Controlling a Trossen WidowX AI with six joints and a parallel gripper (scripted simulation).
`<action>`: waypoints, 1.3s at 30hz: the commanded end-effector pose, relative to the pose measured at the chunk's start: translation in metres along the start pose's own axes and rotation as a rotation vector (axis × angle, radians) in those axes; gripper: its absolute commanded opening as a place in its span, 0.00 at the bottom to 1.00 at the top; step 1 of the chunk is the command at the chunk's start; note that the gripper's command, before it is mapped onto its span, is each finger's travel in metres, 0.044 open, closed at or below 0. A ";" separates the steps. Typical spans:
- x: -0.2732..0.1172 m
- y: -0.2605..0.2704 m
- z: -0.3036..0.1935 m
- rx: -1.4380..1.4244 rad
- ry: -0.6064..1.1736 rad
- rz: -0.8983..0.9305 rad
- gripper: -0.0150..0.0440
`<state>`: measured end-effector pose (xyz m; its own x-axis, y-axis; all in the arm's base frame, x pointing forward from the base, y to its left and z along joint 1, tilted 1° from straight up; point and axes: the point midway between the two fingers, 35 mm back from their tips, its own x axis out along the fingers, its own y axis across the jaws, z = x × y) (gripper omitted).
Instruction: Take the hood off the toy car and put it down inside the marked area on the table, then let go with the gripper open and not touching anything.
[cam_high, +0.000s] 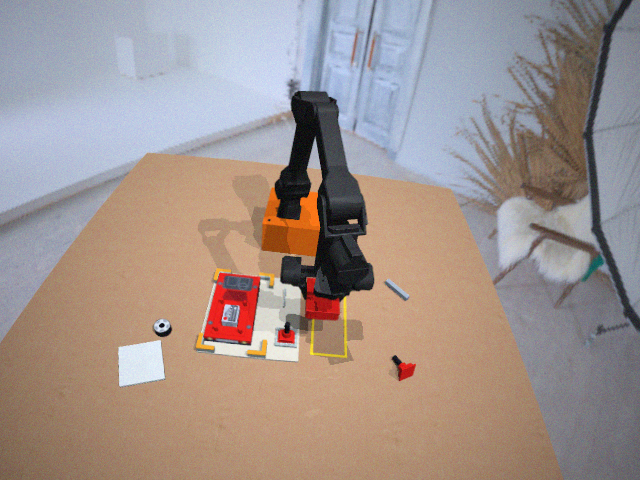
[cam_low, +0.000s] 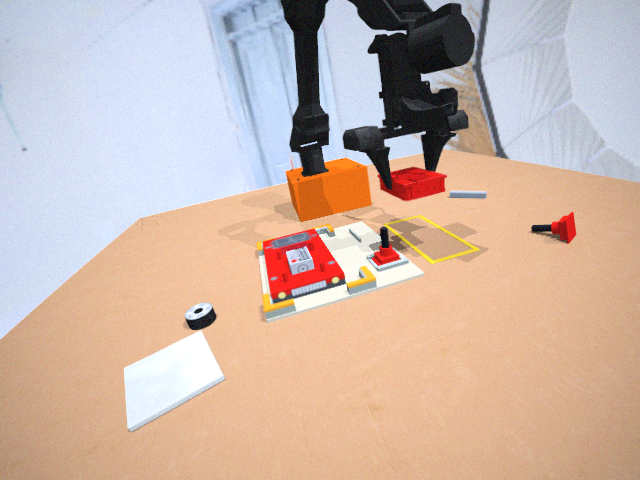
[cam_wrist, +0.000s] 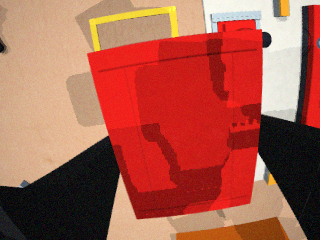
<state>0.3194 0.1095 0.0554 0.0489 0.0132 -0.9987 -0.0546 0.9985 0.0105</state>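
Clamping the black two-fingered claw (cam_high: 322, 299) (cam_low: 409, 178) (cam_wrist: 184, 131) on opposite sides of the boxy red hood (cam_high: 322, 311) (cam_low: 413, 187) (cam_wrist: 185, 110). Holding the hood roughly level in the air, off the car and not inside the marked area yet. Overlapping, in the top view, the back end of the yellow rectangular outline (cam_high: 328, 355) (cam_low: 455, 255) (cam_wrist: 132, 15) on the wooden table (cam_high: 310, 423) (cam_low: 413, 387) (cam_wrist: 40, 120); appearing beyond that outline in the exterior view.

Reaching the jointed black arm (cam_high: 333, 149) (cam_low: 307, 62) up from the orange block (cam_high: 289, 236) (cam_low: 330, 196) (cam_wrist: 230, 235) and bending down to the claw. Showing the flat red toy car (cam_high: 248, 320) (cam_low: 323, 271) (cam_wrist: 314, 75) between yellow-orange corner brackets on the cream board (cam_high: 268, 310) (cam_low: 338, 253) (cam_wrist: 285, 75), with the grey engine block (cam_high: 230, 314) (cam_low: 300, 259) exposed. Standing upright on the same board, beside the car: a red base with a black stem (cam_high: 285, 335) (cam_low: 385, 255) (cam_wrist: 236, 25). Lying tipped over, on the other side of the outline: a similar red piece with a black stem (cam_high: 406, 370) (cam_low: 564, 227). Resting apart on the table: a slim grey bar (cam_high: 397, 289) (cam_low: 467, 194), plus a black-and-silver wheel (cam_high: 156, 326) (cam_low: 191, 314) near a square white tile (cam_high: 141, 363) (cam_low: 173, 382).
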 end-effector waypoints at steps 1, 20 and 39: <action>0.000 0.017 -0.009 0.002 0.004 -0.002 0.25; 0.008 0.033 -0.016 0.002 0.005 -0.001 0.25; 0.023 0.033 -0.015 0.002 0.005 -0.001 0.25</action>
<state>0.3045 0.1424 0.0361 0.0481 0.0161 -0.9987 -0.0556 0.9984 0.0134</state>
